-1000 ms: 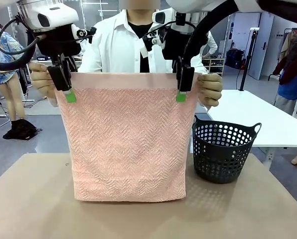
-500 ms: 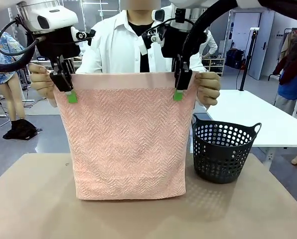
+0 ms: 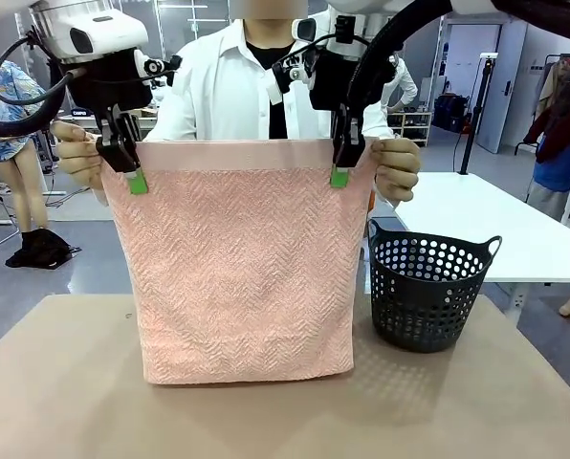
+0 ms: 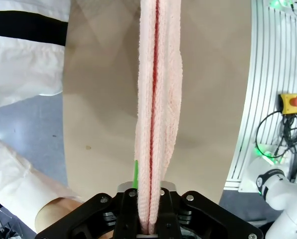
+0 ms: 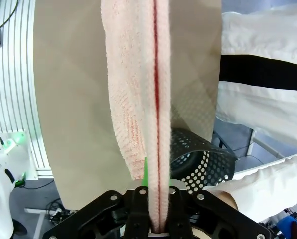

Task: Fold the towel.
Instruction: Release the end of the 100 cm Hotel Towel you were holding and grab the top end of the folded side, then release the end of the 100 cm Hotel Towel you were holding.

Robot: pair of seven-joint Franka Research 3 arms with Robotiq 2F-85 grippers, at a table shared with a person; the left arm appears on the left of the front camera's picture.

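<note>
- Left arm [image 3: 84,33]: white glossy shell, black wrist block, looping black cables [image 3: 17,72].
- Left gripper [image 3: 132,175], right gripper [image 3: 338,170]: black fingers, green pads, silver screws.
- Person [image 3: 223,96]: white collared shirt, long sleeves, black top [image 3: 269,57] beneath.

Lower torso of person [image 3: 226,96] behind towel [image 3: 237,277]

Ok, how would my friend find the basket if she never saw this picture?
Start at the wide tan table and the pink towel hanging over its middle. Just to the picture's right of the towel, the basket stands on the table. It is the only dark, round thing there, and its wall is full of little round holes.
</note>
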